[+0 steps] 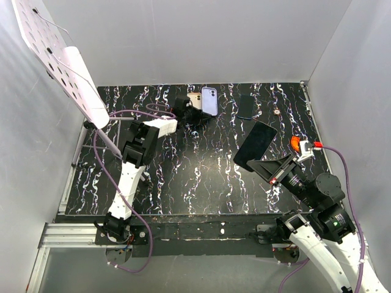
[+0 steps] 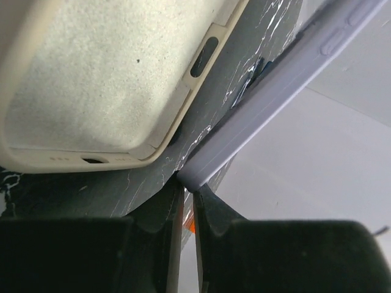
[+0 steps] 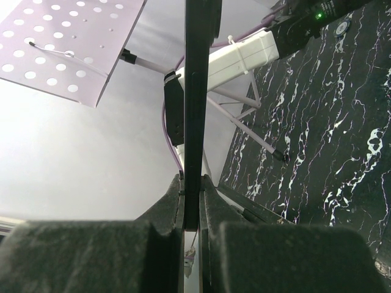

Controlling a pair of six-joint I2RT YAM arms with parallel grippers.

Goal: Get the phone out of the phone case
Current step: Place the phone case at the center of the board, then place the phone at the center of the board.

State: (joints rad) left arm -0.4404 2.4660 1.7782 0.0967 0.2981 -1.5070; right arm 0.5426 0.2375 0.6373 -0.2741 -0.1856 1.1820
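Hovering over the marbled surface, the right tool is clamped on the black phone's lower edge, with the phone tilted and off the surface. Left tool pinches a corner of the lavender case at the far side, just beside the cream case, whose lined inside is showing.

A black table veined in white fills the middle. Plain white walls close it in at 9, 12 and 3 o'clock. A white perforated panel on thin legs tilts in at 10 o'clock. An aluminium rail lies at 7 o'clock. The light is even and soft.
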